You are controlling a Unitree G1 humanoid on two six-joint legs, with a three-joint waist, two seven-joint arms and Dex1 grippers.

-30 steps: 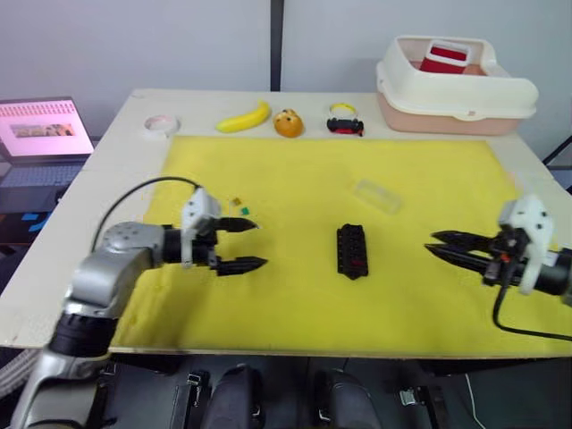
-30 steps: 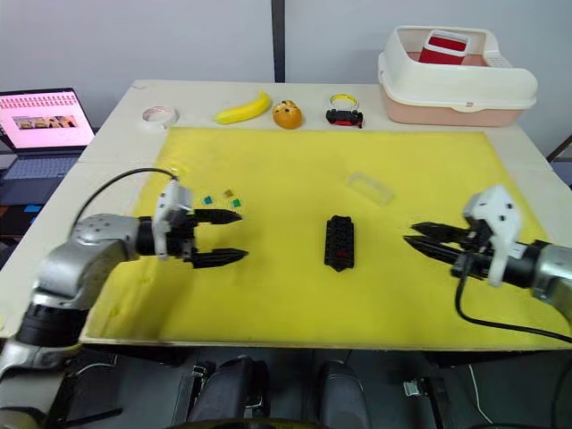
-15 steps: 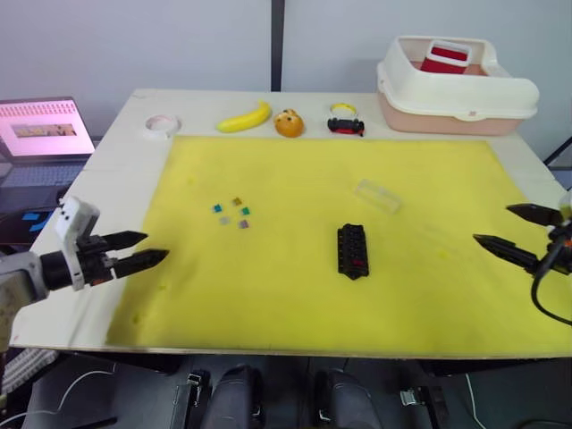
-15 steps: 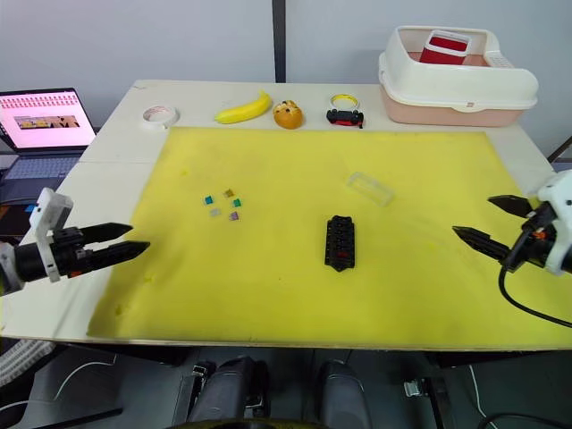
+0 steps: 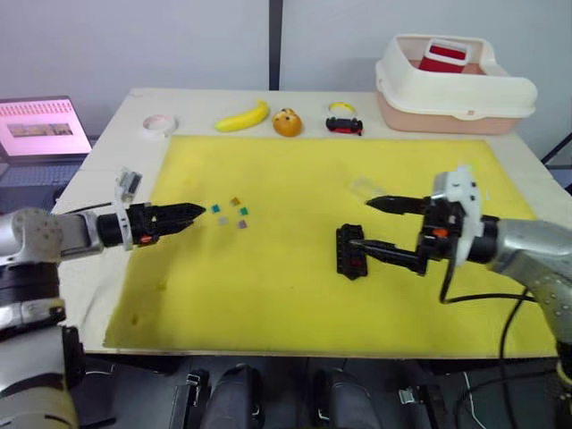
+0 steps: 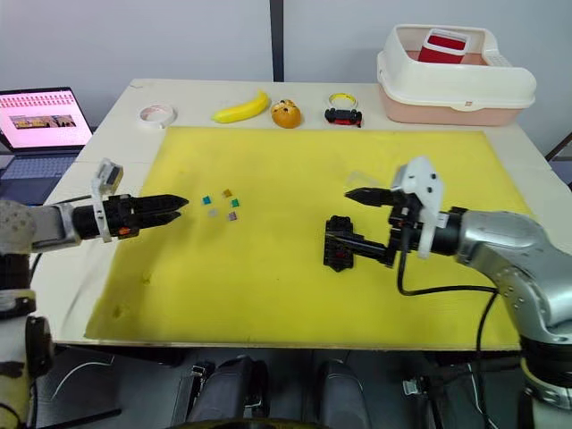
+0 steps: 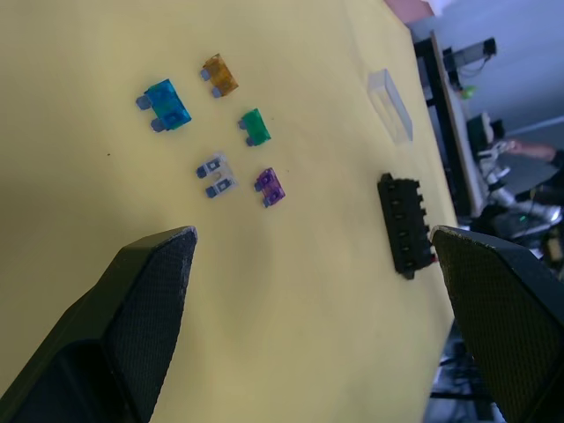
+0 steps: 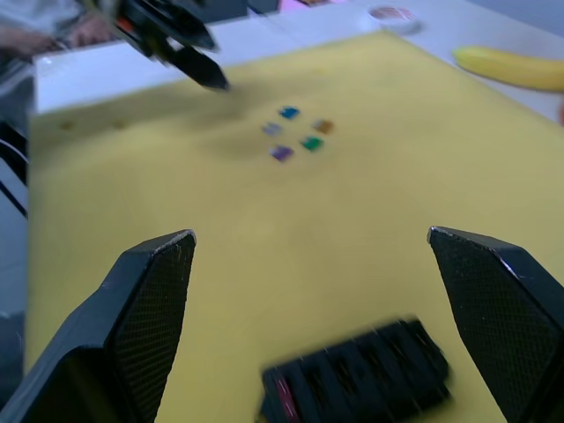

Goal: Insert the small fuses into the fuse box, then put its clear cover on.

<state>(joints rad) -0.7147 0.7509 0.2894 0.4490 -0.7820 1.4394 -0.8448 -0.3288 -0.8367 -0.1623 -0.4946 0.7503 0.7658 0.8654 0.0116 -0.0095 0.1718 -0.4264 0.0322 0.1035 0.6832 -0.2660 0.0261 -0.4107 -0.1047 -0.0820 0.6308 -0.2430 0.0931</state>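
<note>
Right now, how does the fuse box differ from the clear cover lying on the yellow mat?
The fuse box is opaque black with ribbed slots; the clear cover is see-through and smooth. The fuse box lies nearer the robot, with the open fingers of the right gripper held above it; the clear cover lies farther back, with nothing touching it. Both are small, long blocks, lying flat on the mat.

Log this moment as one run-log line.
left tool open, near small coloured plastic fuses | right tool open, at black ribbed fuse box | clear cover off
</note>
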